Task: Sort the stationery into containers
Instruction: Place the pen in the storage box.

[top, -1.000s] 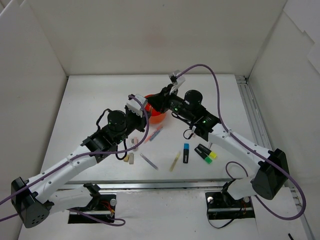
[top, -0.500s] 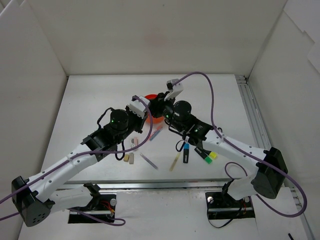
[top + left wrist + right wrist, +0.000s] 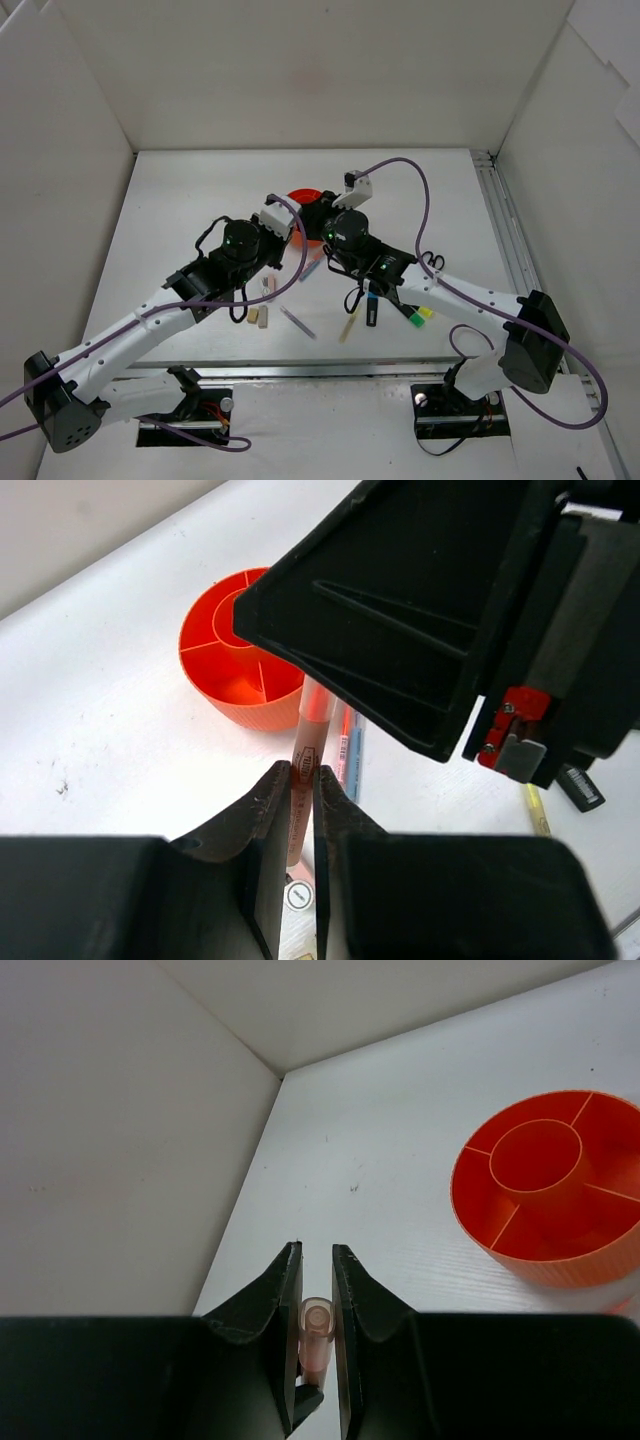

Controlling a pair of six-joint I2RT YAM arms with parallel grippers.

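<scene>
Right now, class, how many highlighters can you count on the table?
3: a blue-ended highlighter beside the right arm, then a green-ended highlighter and a yellow-ended highlighter together further right, partly under it. More may be hidden.

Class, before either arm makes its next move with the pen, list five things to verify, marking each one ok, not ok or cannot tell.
1. Left gripper shut on the orange pen: ok.
2. Right gripper shut on the orange pen: ok.
3. Only one gripper holds the pen, so an arm may pull away: not ok, both clamp it.
4. Orange organiser upright, visible compartments free: ok.
5. Pen above a compartment: not ok, it is beside the organiser.
</scene>
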